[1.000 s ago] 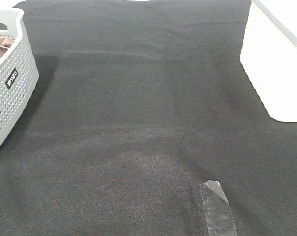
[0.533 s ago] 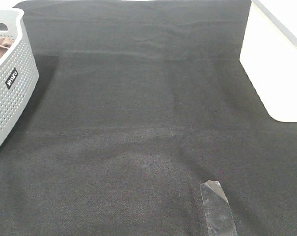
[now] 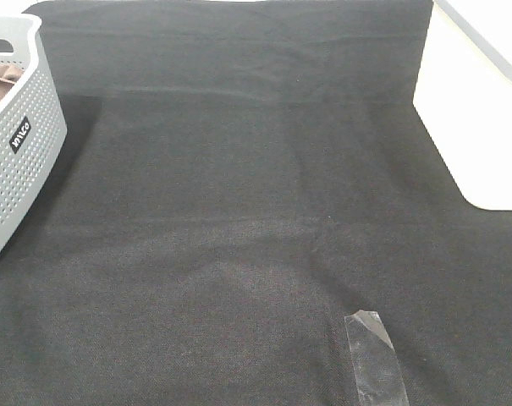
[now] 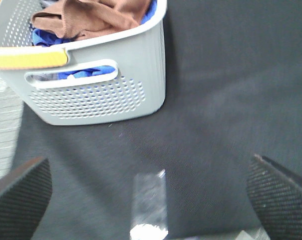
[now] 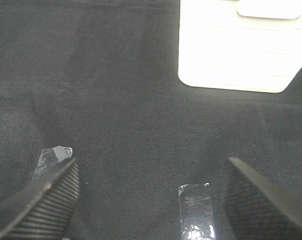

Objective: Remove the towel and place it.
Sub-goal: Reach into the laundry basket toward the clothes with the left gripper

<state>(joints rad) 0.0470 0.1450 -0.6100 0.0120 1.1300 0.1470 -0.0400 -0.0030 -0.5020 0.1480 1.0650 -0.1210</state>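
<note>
Tape (image 3: 374,359), a clear strip, lies on the near part of the black table cloth (image 3: 239,186), right of the middle in the high view. The left gripper (image 4: 150,160) hangs over that cloth with its two dark ribbed fingers (image 4: 21,195) spread as wide as they go. Between them there is only cloth and a strip of tape, and the gripper has hold of nothing. The right gripper (image 5: 151,162) also stands wide, a little less so, over the cloth. Two bits of tape lie below it, one between the fingers (image 5: 255,205) and one beside the other finger, and it too grips nothing.

Farther back on the left side of the table stands a grey perforated basket (image 3: 19,169) with a slot handle in its end wall. The towel (image 4: 91,15) is inside it, brown and bunched in folds, lying on top of a blue cloth (image 4: 86,72) that shows through the handle slot. In the high view only a brown edge shows over the rim. Across the table, on the far right, sits a white bin (image 3: 471,127), well apart from the basket.
</note>
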